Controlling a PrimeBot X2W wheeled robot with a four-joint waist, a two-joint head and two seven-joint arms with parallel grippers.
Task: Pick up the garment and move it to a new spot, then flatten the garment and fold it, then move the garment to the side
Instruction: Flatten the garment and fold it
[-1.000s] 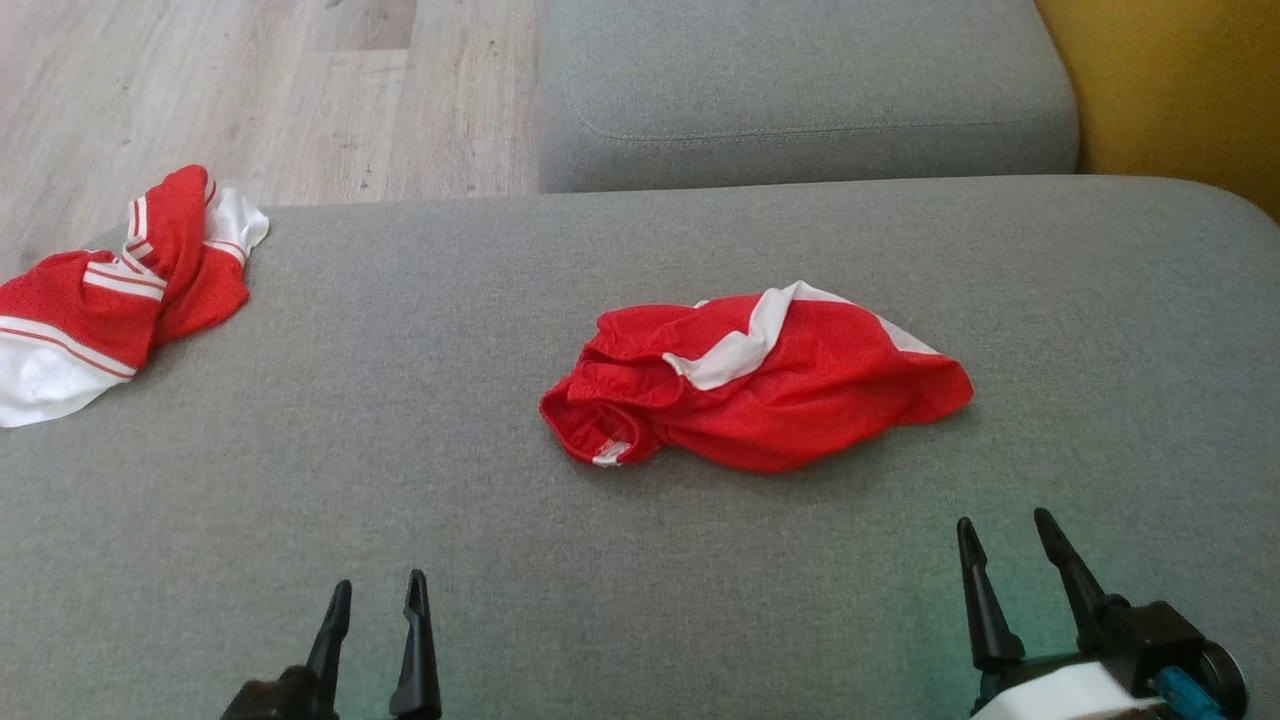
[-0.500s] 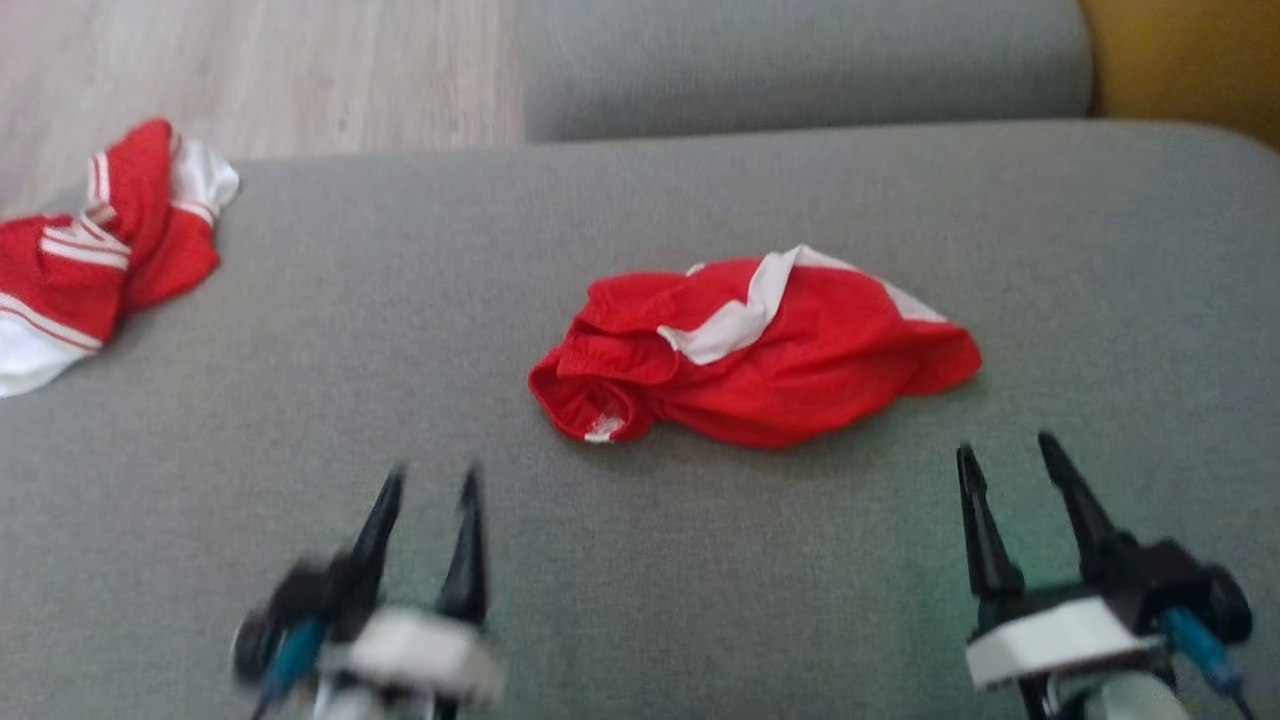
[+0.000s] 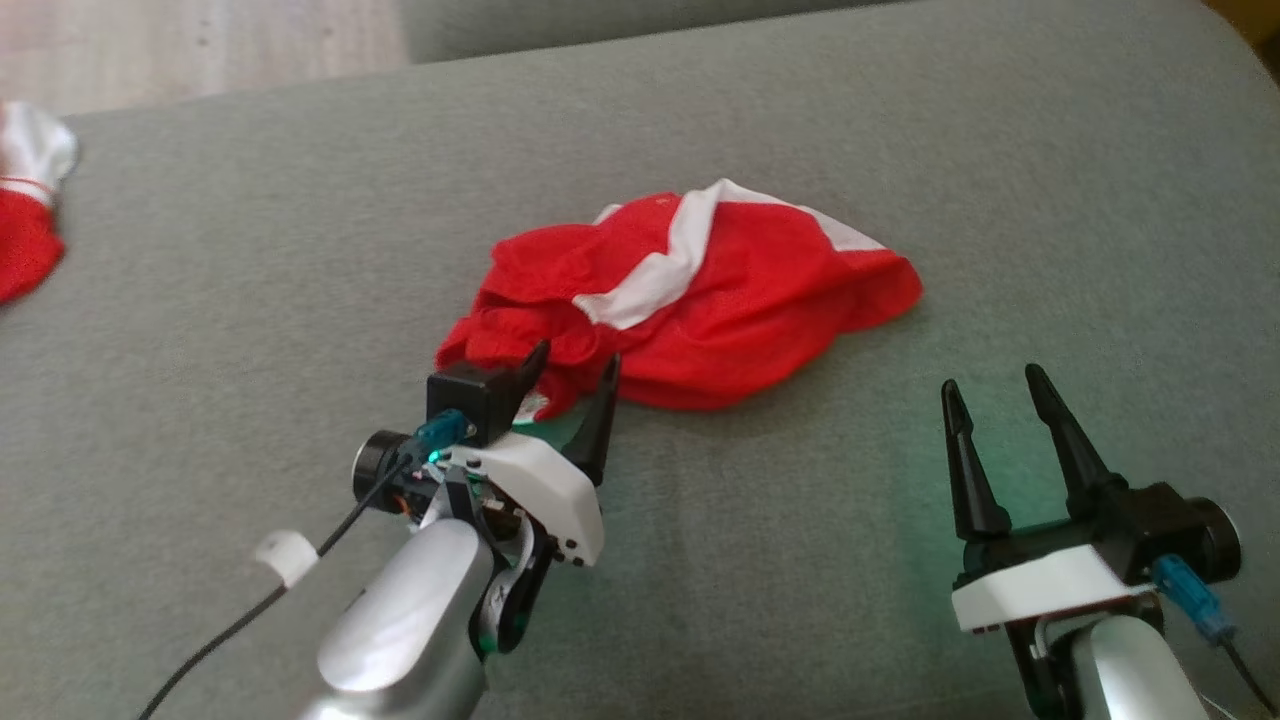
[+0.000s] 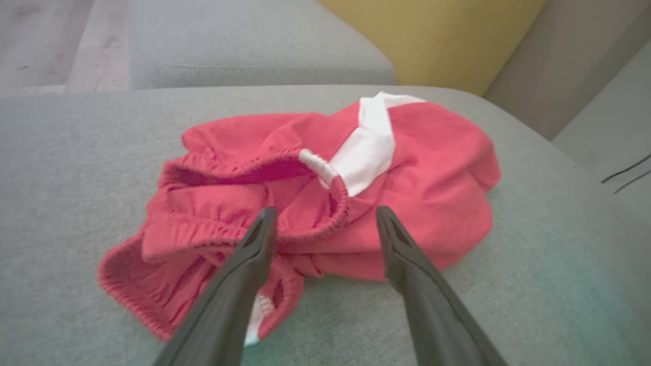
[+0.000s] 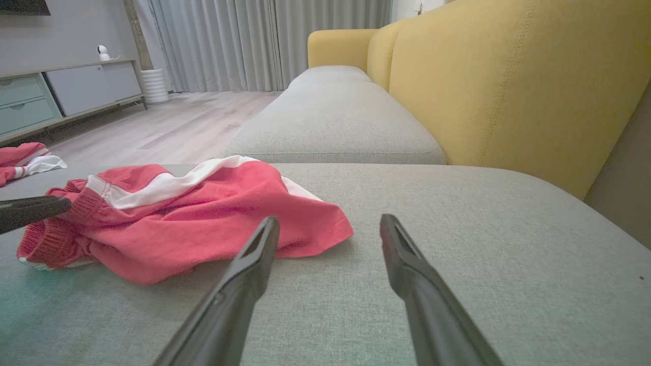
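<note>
Second red-and-white striped cloth garment (image 3: 25,230): cut off by left edge, head view. Crumpled red mesh shorts with white stripe (image 3: 700,300): near waistband partly hidden behind left hand (image 3: 578,352).

Soft, even indoor light, no glare. Head view slightly soft all over, with a green glow on the sofa cushion (image 3: 250,300) at lower centre and lower right. Thin soft shadow under the garment (image 3: 720,320). Left wrist view hazy, colours washed out, left pincer (image 4: 325,212) blurred up close. Right wrist view sharper, with bowed edges.
</note>
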